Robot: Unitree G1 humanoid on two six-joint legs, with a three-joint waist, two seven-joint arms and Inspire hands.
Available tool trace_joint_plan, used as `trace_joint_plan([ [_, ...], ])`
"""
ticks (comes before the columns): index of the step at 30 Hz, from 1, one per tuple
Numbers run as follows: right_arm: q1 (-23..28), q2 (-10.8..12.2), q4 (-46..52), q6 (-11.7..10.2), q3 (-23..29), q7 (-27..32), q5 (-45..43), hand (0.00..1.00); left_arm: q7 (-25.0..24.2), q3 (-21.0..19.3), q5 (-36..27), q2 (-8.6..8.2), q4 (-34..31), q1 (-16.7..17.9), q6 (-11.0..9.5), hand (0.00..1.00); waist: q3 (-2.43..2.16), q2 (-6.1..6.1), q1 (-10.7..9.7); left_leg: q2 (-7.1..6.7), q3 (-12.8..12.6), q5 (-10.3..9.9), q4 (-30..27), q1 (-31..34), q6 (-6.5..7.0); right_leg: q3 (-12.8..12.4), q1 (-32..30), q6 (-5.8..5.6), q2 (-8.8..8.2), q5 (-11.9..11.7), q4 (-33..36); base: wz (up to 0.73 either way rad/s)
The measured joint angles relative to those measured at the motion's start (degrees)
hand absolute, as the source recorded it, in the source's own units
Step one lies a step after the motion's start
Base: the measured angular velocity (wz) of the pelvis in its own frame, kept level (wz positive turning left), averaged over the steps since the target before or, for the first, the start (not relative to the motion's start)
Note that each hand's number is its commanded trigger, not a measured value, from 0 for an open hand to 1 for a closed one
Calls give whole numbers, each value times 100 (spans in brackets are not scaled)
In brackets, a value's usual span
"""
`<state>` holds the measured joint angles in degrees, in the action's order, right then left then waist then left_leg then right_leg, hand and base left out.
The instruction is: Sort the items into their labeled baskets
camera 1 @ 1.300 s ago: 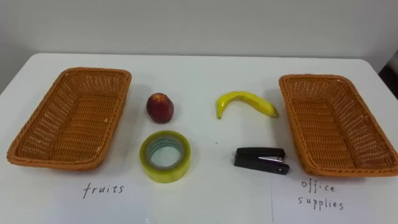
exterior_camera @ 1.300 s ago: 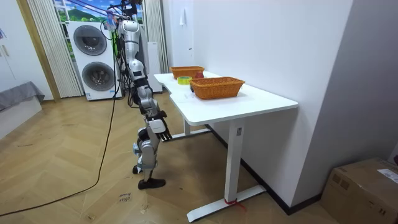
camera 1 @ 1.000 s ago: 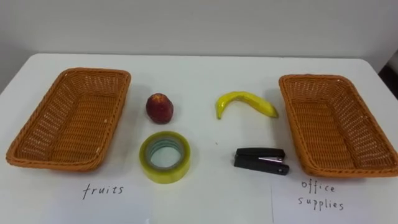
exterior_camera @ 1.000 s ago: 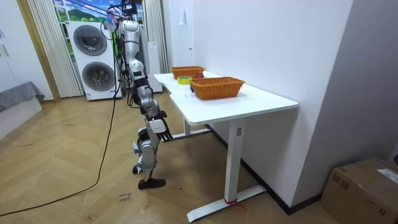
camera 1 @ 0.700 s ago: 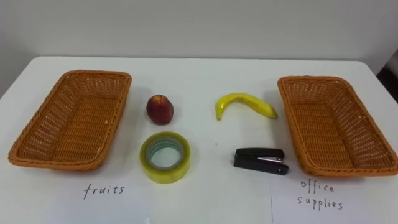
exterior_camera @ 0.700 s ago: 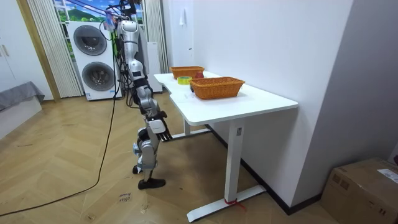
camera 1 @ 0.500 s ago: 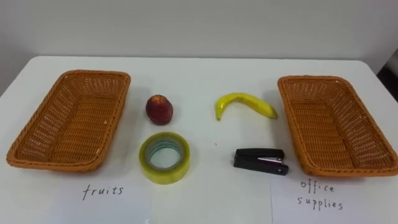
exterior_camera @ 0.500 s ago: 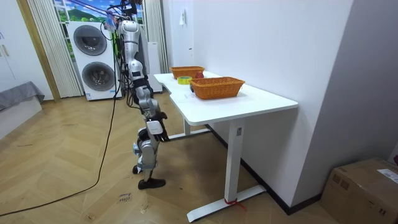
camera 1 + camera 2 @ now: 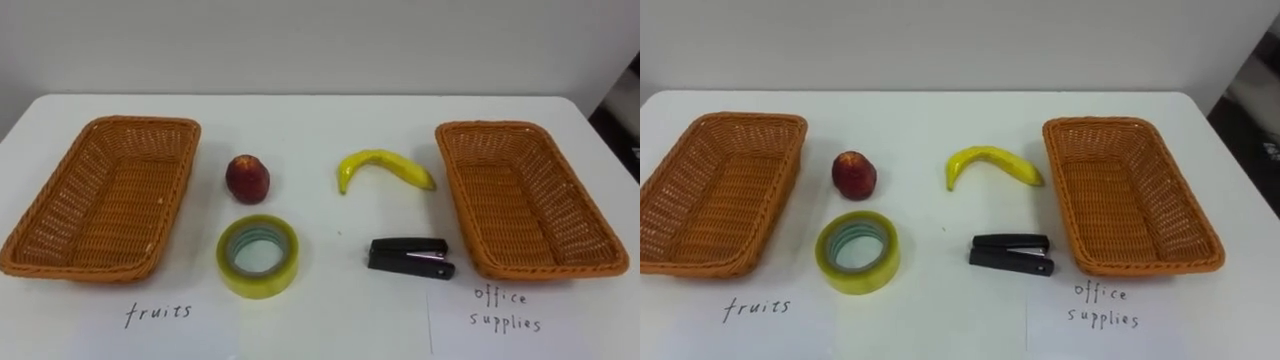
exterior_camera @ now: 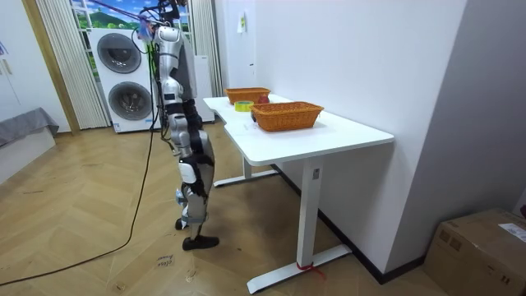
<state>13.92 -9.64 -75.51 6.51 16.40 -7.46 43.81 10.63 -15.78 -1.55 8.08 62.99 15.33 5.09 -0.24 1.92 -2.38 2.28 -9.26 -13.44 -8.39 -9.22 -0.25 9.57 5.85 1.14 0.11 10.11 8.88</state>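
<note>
Reading "fruits" (image 9: 158, 312) by left basket (image 9: 100, 200), "office supplies" (image 9: 505, 308) by right basket (image 9: 520, 205), right robot hand (image 10: 190, 173), state unclear.

Standing upright, right robot hand (image 10: 190, 173) low (beside hip)

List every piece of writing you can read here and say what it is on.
"fruits": handwritten on white paper or the tabletop itself, in front of the left basket.
"office supplies": handwritten on two lines, likewise, in front of the right basket.
Tape roll and stapler: no readable print.
</note>
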Motion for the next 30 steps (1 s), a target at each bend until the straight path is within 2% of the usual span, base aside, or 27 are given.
trace_joint_plan([
  [3,39,-64,3,102,277,146,267,0,13,-4,-4,56,-1,47,4,0,1,33,-56,-1,-20,-1,-4,-24,2,-28,1,0,-1,0,34,-5],
  [5,17,-157,6,109,432,321,534,0,36,-13,-13,71,-16,39,3,0,1,32,-75,-1,-54,-2,-4,-28,4,-66,-36,2,0,11,88,-9],
  [9,43,-196,130,106,706,651,992,0,44,-105,-15,87,-44,32,3,0,-2,44,-97,9,-141,-2,-1,-34,4,-130,-69,9,10,5,108,-9],
  [13,44,-225,752,103,1149,1084,1093,0,44,-273,-30,128,-160,109,-3,0,1,86,-246,0,-164,-1,9,-26,5,-132,-101,2,-1,13,157,-2],
  [15,58,-275,991,70,1408,1294,1199,0,49,-414,-12,176,-176,112,-37,0,2,149,-302,-4,-174,-2,15,-26,6,-145,-124,1,2,42,199,0],
  [17,68,-307,1540,-10,1562,1667,1233,0,140,-439,-13,199,-263,211,-68,0,-2,213,-366,-2,-179,-12,21,-22,8,-158,-148,4,8,69,240,0],
  [20,90,-311,2283,-211,1749,2203,1265,0,173,-415,-37,192,-305,282,-76,0,-2,215,-433,-7,-166,-14,-13,75,12,-159,-257,4,-7,76,280,-2],
  [24,96,-328,3186,-308,1813,2887,1223,0,259,-410,-24,190,-380,365,-64,0,-5,196,-535,-3,-167,-13,-32,100,11,-168,-270,4,-2,73,290,0],
  [30,121,-377,4364,-676,1870,3786,1163,0,270,-381,-51,190,-853,440,-195,0,-2,196,-524,-4,-175,-13,-23,106,11,-191,-288,3,10,76,286,0],
])
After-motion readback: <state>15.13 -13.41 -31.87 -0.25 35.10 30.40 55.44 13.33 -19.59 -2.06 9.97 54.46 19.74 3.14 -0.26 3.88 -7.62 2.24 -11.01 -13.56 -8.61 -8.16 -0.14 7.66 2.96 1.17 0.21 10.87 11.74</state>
